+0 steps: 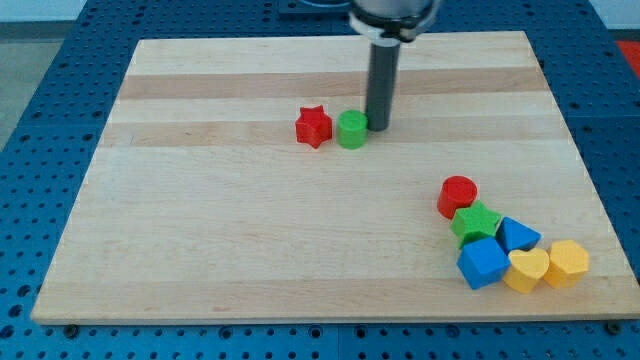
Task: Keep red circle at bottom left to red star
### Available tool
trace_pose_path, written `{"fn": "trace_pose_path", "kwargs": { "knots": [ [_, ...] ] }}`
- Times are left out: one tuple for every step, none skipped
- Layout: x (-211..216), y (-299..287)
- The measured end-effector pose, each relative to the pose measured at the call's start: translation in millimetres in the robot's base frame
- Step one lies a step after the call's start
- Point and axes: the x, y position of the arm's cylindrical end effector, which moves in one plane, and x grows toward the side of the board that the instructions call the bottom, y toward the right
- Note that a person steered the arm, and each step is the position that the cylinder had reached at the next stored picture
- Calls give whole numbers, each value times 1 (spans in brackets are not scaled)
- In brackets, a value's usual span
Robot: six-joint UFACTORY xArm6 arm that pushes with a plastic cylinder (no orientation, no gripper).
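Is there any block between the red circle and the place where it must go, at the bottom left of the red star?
Nothing visible blocks that path. The red circle sits at the view's right, atop the block cluster. The board is bare wood from it to the spot below-left of the red star. The green cylinder and my tip lie right of the star, above that line.

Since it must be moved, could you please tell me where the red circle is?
The red circle block sits toward the view's lower right, topping a cluster, touching the green star block.
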Motion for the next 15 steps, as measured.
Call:
{"fn": "trace_pose_path", "kwargs": {
  "knots": [
    [0, 2],
    [0, 70],
    [12, 149],
    [50, 213],
    [94, 227],
    [113, 217],
    [115, 199],
    [130, 188],
    [126, 158],
    [110, 104],
    [102, 43],
    [102, 32],
    [102, 81],
    [111, 102],
    [130, 83]
  ]
}}
